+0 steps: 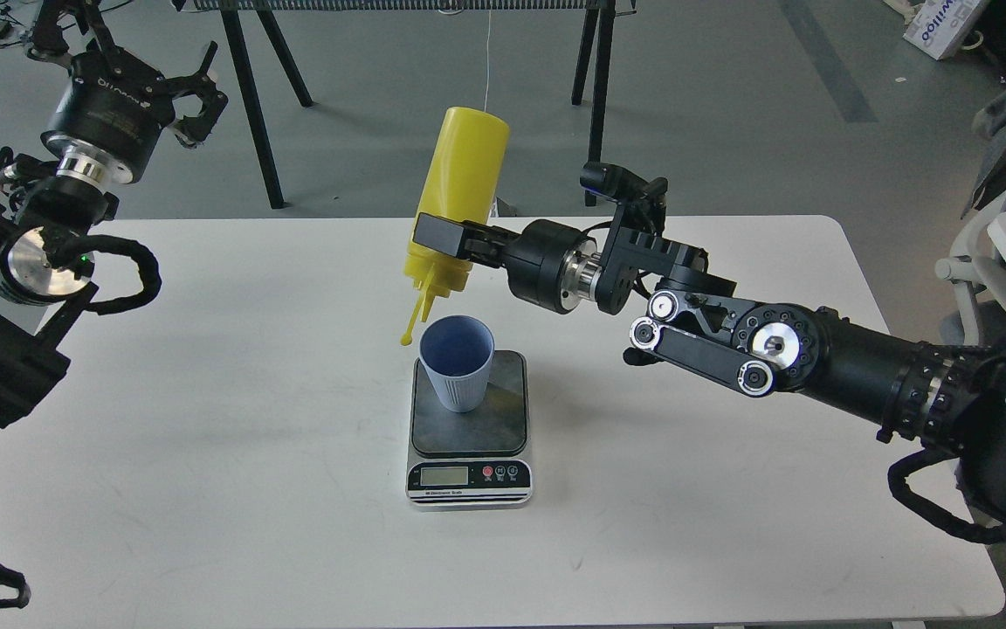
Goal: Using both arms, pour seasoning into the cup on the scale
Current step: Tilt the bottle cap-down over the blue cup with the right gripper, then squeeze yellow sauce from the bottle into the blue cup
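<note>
The light blue cup stands upright on the dark platform of the scale, mid-table. My right gripper is shut on the yellow seasoning bottle and holds it upside down, nozzle down, just above the cup's far rim. The bottle's small cap hangs on its tether to the left of the cup's rim. My left gripper is open and empty, raised beyond the table's far left corner.
The white table carries only the scale and cup. Black stand legs and a white cable are on the floor beyond the far edge. A chair stands off the right edge.
</note>
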Action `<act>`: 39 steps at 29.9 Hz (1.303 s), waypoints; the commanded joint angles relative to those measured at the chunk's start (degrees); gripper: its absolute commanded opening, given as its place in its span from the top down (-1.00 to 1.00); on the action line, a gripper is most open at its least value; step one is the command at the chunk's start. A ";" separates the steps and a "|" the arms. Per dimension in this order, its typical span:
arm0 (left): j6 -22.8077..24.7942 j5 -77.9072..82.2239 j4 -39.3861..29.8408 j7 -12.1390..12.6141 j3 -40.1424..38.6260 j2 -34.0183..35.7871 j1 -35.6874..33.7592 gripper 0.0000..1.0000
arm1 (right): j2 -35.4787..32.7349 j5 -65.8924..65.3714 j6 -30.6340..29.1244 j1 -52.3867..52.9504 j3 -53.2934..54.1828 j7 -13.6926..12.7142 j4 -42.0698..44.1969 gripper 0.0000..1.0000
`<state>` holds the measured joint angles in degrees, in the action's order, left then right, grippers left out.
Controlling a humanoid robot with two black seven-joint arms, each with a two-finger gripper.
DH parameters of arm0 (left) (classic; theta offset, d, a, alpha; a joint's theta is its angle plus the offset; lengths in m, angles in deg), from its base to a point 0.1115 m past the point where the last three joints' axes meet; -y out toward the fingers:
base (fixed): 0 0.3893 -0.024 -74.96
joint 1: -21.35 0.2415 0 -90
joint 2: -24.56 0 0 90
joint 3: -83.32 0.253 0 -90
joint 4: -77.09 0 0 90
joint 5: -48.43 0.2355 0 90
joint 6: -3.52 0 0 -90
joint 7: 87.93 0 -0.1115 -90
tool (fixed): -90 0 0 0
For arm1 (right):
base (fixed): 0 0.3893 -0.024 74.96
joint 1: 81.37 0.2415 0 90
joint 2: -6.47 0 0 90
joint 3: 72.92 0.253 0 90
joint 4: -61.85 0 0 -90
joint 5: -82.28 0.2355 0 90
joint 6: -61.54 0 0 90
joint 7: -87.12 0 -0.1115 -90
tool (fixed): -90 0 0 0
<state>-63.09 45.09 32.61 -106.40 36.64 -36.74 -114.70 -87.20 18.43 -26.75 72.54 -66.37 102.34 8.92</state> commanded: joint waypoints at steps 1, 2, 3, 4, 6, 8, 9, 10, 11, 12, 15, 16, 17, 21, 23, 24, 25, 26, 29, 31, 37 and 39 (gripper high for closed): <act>0.08 -0.01 0.01 -0.08 -0.08 0.22 0.00 -1.00 | 2.17 -3.20 1.54 2.44 -4.43 -0.02 1.95 0.29; 0.08 -0.01 0.01 -0.08 -0.08 0.30 0.00 -1.00 | 2.35 -4.69 2.15 2.80 -5.05 -0.02 2.48 0.29; 0.16 -0.01 0.01 -0.08 -0.08 0.30 0.00 -1.00 | 2.35 -5.75 2.59 2.97 -5.32 -0.02 2.83 0.29; 0.16 -0.01 0.01 -0.08 -0.08 0.39 0.00 -1.00 | 2.35 -6.98 3.12 3.24 -5.41 0.15 3.01 0.30; 0.16 -0.01 0.01 -0.16 -0.08 0.57 0.00 -1.00 | 2.18 -8.13 3.73 3.94 -5.58 0.33 3.01 0.30; 0.16 -0.01 0.01 -0.60 -0.08 1.09 0.00 -1.00 | 1.83 -8.48 3.82 4.64 -5.67 0.33 2.92 0.31; 0.16 -0.09 0.01 -0.78 -0.08 1.09 0.00 -1.00 | 1.56 -8.92 3.82 4.82 -5.67 0.42 3.01 0.31; 0.16 -0.09 0.01 -0.78 -0.08 1.09 0.00 -1.00 | 1.39 -9.53 3.82 4.99 -5.76 0.42 3.01 0.31; 0.25 -0.09 0.01 -0.78 -0.08 1.09 0.00 -1.00 | 1.21 -10.41 3.82 5.00 -5.76 0.42 2.92 0.31; 0.17 -0.09 0.01 -0.78 -0.08 1.18 0.00 -1.00 | 1.12 -11.38 3.82 5.00 -5.76 0.51 3.01 0.31; 0.16 -0.09 0.01 -0.78 -0.17 1.18 0.00 -1.00 | 1.12 -13.93 3.82 5.08 -5.85 0.68 3.10 0.31; 0.25 -0.09 0.01 -0.78 -0.17 1.18 0.00 -1.00 | 1.12 -14.81 3.82 5.17 -5.85 0.68 3.19 0.31; 0.17 -0.09 0.01 -0.78 -0.17 1.18 0.00 -1.00 | 1.12 -15.77 3.82 5.35 -6.11 0.77 3.19 0.31; 0.16 -0.09 0.01 -0.78 -0.08 1.18 0.00 -1.00 | 1.12 -19.03 4.00 5.79 -8.92 0.77 3.10 0.32; 0.16 -0.09 0.01 -0.78 -0.08 1.18 0.00 -1.00 | 1.12 -20.43 4.09 5.79 -9.62 0.86 3.10 0.32; 0.25 -0.09 0.01 -0.78 -0.17 1.18 0.00 -1.00 | 1.12 -21.14 4.52 5.70 -10.15 0.94 3.19 0.32; 0.17 -0.09 0.01 -0.78 -0.17 1.18 0.00 -1.00 | 1.21 -21.49 5.14 5.70 -10.50 1.21 3.27 0.32; 0.16 -0.09 0.01 -0.78 -0.17 1.18 0.00 -1.00 | 1.30 -21.76 5.75 5.61 -11.03 1.30 3.45 0.32; 0.25 -0.09 -0.08 -0.78 -0.17 1.18 0.00 -1.00 | 1.56 -21.85 6.20 5.61 -11.56 1.39 4.50 0.32; 0.25 -0.09 0.01 -0.78 -0.17 1.27 0.00 -1.00 | 1.56 -21.85 6.28 5.61 -11.65 1.39 4.68 0.32; 0.25 -0.09 0.01 -0.78 -0.17 1.27 0.00 -1.00 | 1.04 -20.71 6.46 5.70 -10.60 1.39 4.15 0.32; 0.34 -0.09 0.01 -0.78 -0.17 1.53 0.00 -1.00 | -0.01 -20.44 6.46 5.61 -8.58 1.65 4.07 0.33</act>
<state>-62.84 44.99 32.62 -107.18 36.49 -35.43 -114.70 -86.10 -2.59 -20.34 78.19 -77.11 103.75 13.20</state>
